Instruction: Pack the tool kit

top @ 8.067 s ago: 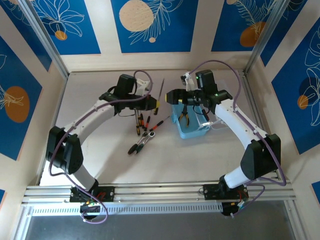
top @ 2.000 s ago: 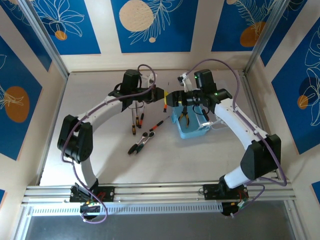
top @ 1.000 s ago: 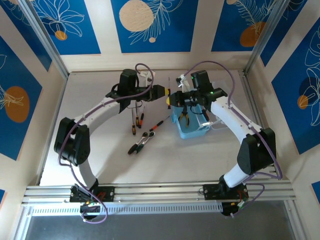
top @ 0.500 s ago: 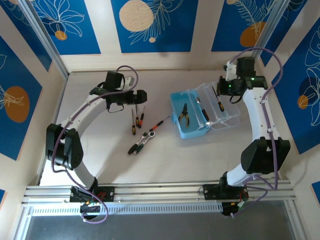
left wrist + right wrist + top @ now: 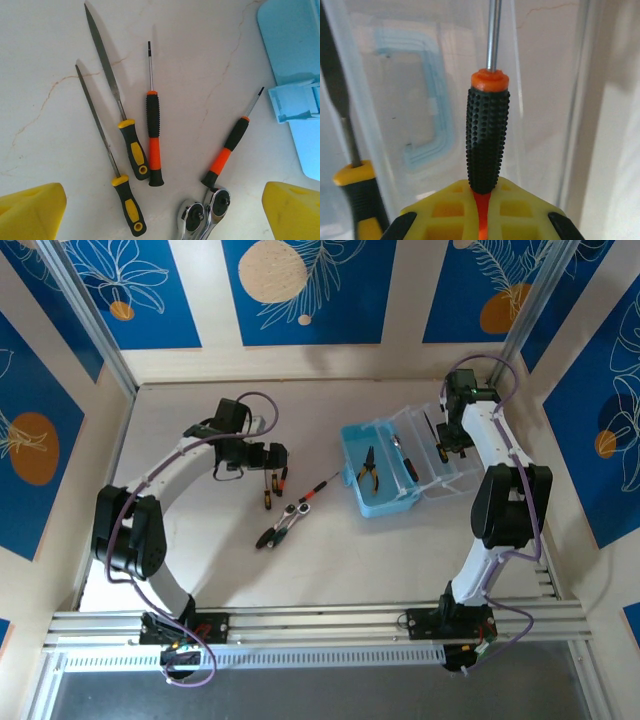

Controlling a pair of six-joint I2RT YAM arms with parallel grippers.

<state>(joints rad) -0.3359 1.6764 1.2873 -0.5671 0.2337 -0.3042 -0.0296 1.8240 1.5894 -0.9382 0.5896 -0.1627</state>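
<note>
Clear lid [image 5: 547, 100] behind; right gripper [image 5: 481, 202] pinches screwdriver [image 5: 487, 135]

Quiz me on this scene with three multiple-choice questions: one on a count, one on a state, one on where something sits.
1. How many orange-and-black screwdrivers lie on the table?
A one
B two
C five

2. The right end effector is:
A open and empty
B shut on a hammer
C shut on a screwdriver

3. Where are the yellow-handled pliers?
A inside the light-blue case
B on the table
C in the right end effector

Answers:
1 B: the left wrist view shows two of them lying beside the two files.
2 C: its yellow fingers clamp the held screwdriver by the handle.
3 A: the top view shows them lying in the open case.
</note>
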